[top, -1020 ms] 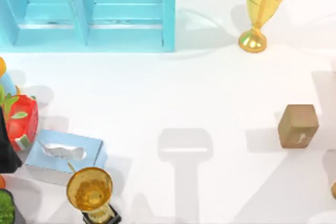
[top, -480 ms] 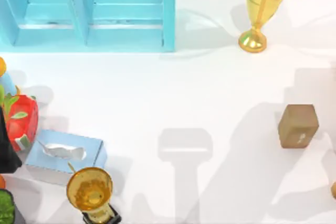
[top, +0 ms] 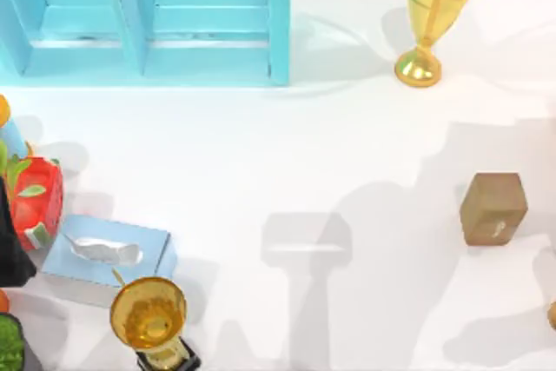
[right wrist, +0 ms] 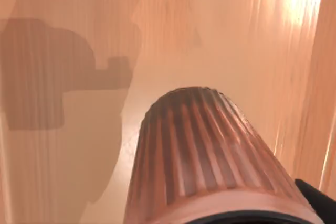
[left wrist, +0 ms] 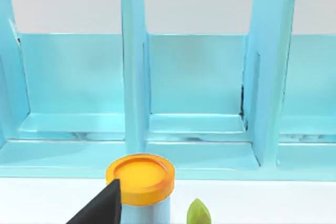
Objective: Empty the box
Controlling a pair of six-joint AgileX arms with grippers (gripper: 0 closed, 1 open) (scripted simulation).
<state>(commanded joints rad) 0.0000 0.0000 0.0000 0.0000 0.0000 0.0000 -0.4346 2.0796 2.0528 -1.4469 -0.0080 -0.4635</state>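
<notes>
In the right wrist view, the box (right wrist: 220, 35) shows as a wooden floor with a wooden wall beside it. A ribbed brown cylinder (right wrist: 199, 150) stands close under the camera. One black fingertip (right wrist: 315, 195) of my right gripper lies against its side, so the gripper appears shut on it. A dark shadow falls on the box floor beside the cylinder. My left arm (top: 9, 254) sits parked at the table's left edge.
A blue shelf unit (top: 148, 15) stands at the back left and a gold trophy (top: 430, 15) at the back right. A brown block (top: 493, 208) lies at the right. A tissue box (top: 104, 258), a second trophy (top: 149, 319) and an orange-lidded jar (left wrist: 140, 179) crowd the left.
The arm shadows on the right half of the table have spread leftward. No object on the table has moved.
</notes>
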